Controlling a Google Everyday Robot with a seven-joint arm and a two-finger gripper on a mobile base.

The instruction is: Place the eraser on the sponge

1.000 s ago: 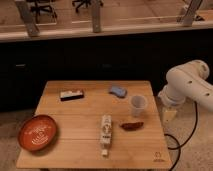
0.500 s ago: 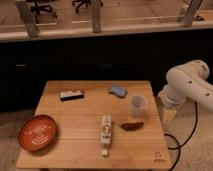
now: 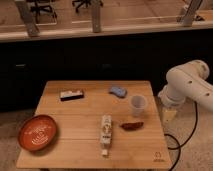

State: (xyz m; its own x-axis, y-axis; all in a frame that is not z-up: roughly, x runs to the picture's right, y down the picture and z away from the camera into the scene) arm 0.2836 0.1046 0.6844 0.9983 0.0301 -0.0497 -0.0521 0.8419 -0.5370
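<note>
The eraser (image 3: 72,94), a small black bar with a white top, lies flat near the back left of the wooden table (image 3: 75,150). The light-blue sponge (image 3: 119,91) rests at the back right of the table, apart from the eraser. My gripper (image 3: 169,115) hangs off the table's right edge, beside the cup and below the white arm (image 3: 187,85), pointing down. It holds nothing that I can see.
A clear plastic cup (image 3: 138,105) stands right of centre. A dark red-brown oblong thing (image 3: 131,126) lies in front of it. A white printed tube (image 3: 105,134) lies mid-front. An orange-red bowl (image 3: 38,132) sits at the front left.
</note>
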